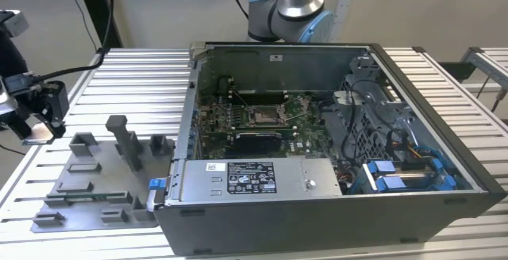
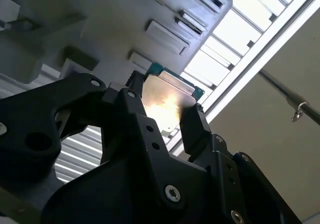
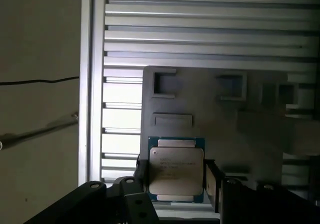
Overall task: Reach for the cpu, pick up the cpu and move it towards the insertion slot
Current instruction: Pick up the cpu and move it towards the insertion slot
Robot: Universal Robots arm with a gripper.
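Off at the exterior view's left, well apart from the open computer case point(image 1: 317, 224), my gripper point(image 1: 41, 128) hangs by the grey fixture plate point(image 1: 80, 179) with its two black fingers point(image 3: 212, 184) clenched on the chip point(image 3: 176, 170) — pinched by two opposite edges and held clear of the plate. My worry from here is the hold itself. The fingers bear only on thin edges, so I judge a jolt or a quick swing could let the chip twist or slide out, and any tilt would spoil its line-up with the socket point(image 1: 265, 115). That socket sits deep inside the case on the green board point(image 1: 213, 123), so a low path across could also clip the case wall. The chip looks thin, flat and square — a dull silvery lid with faint print and a green border round it in both wrist views, and a bright glare across its face in the second wrist view.
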